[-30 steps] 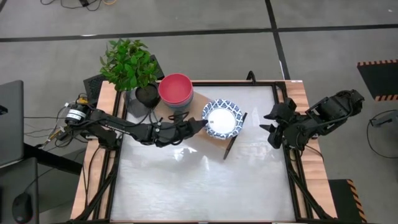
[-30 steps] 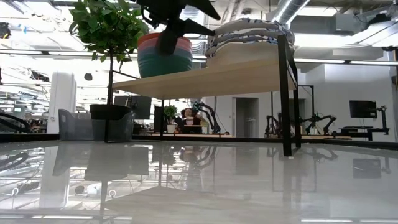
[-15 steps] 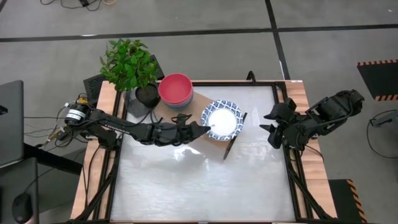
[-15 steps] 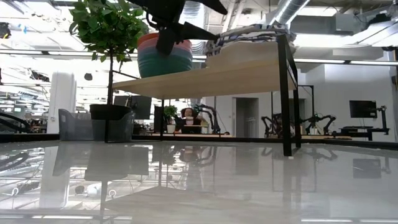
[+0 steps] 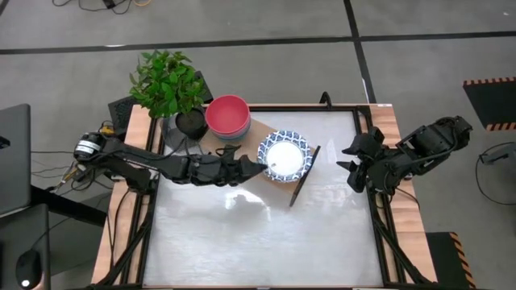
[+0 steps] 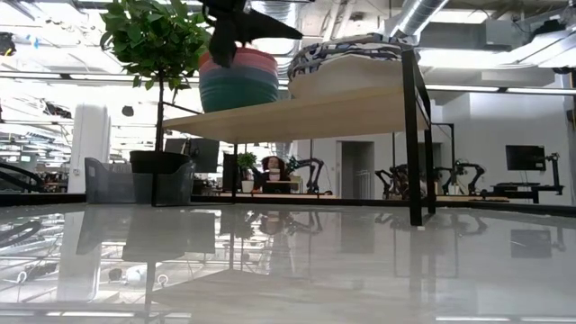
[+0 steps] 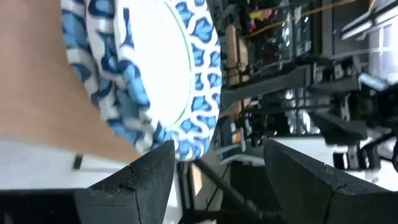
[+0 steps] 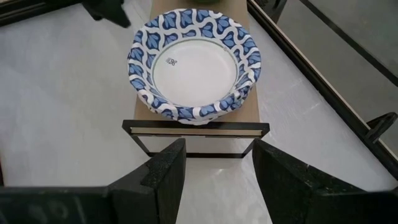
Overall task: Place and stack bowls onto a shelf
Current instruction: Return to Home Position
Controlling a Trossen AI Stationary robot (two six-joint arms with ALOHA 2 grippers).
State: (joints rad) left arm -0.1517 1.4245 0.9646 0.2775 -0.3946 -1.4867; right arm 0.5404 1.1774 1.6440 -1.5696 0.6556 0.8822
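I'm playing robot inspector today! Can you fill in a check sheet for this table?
Surface: white tabletop, glossy, wooden edges.
Job's things: shelf holds a plain bowl stack, red on top, beside a patterned bowl stack.
Clutter: potted plant next to the plain stack.
Pincers: left pincer open, empty, beside the patterned stack; right pincer open, at the table's right edge.
Cables: wires at the left arm's base.
Surroundings: laptop beside the table; person far behind.

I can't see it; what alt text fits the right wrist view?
Stacked white bowls with blue patterned rims sit on the end of a wooden shelf above the white table, seen past the right arm's open jaws.
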